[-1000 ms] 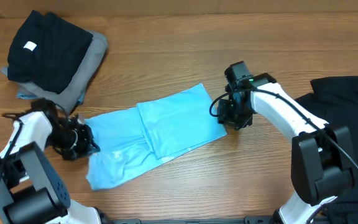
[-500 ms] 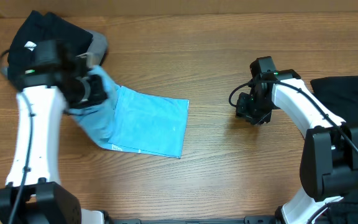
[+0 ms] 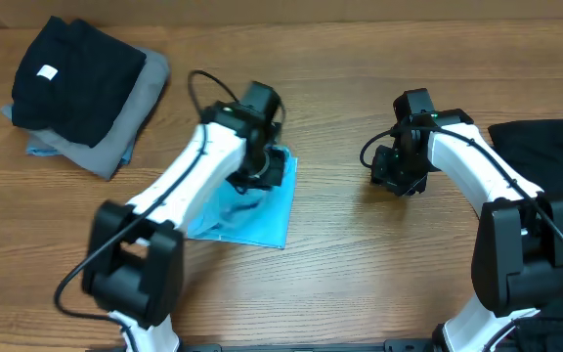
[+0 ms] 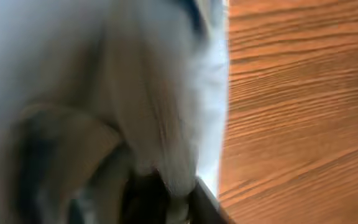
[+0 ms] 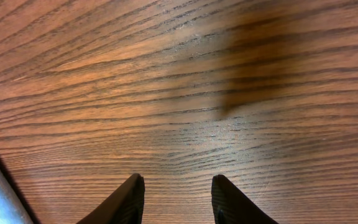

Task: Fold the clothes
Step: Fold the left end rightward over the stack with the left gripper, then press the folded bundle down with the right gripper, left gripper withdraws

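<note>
Light is bright and even with soft shadows; the left wrist view is badly blurred

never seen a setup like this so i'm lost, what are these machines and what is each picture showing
These are two robot arms at a wooden table, each ending in a two-finger hand. One picture looks down from above; the other two come from small cameras on the wrists. From above, the left hand is down at a folded light blue T-shirt; its own camera shows only blurred pale cloth up close, so I cannot tell whether it grips. The right hand is open and empty over bare wood. A stack of black and grey clothes lies top left in the overhead view, and another black garment at the right edge.
</note>
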Controlling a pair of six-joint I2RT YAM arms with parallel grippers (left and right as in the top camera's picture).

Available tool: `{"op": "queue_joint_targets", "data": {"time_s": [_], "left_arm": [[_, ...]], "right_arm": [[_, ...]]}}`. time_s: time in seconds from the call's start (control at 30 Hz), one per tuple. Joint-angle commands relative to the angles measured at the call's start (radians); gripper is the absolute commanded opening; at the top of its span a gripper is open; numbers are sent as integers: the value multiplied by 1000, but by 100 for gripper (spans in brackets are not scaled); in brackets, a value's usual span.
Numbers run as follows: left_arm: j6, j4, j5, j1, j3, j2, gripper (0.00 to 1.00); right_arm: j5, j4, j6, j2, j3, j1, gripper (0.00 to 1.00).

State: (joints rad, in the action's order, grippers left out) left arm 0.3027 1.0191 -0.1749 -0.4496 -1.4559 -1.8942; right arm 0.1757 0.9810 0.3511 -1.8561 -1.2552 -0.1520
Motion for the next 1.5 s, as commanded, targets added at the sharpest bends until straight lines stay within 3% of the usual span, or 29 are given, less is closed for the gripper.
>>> {"op": "queue_joint_targets", "data": {"time_s": [0.0,0.1,0.3,0.5,0.63,0.8,1.0,1.2,1.3,1.47], "left_arm": [[53,-51,-2,-64,-13,-32,31],[69,-63,-2,-81,-28,-27,44],[31,105,15,-48,-202,-26,41],[-6,329,193,32,-422,-26,44],[-63,407,209,105,-462,-26,40],[-90,447,188,193,-462,-25,26],[-200,449,49,251,-465,-22,36],[-248,473,37,253,-465,-22,37],[-256,477,36,253,-465,-22,37],[-255,472,52,253,-465,-22,37]], "right_arm": [[0,-2,-8,26,-3,2,39],[1,-2,-11,26,-3,2,39],[83,-6,-74,26,-3,2,39],[395,-5,-248,26,-3,-17,44],[432,21,-248,26,-3,-79,42],[466,31,-253,26,0,-236,41],[396,-204,-49,25,0,-418,35],[314,-357,89,24,2,-463,48],[316,-422,98,13,2,-470,51],[347,-570,10,7,6,-514,47]]}}
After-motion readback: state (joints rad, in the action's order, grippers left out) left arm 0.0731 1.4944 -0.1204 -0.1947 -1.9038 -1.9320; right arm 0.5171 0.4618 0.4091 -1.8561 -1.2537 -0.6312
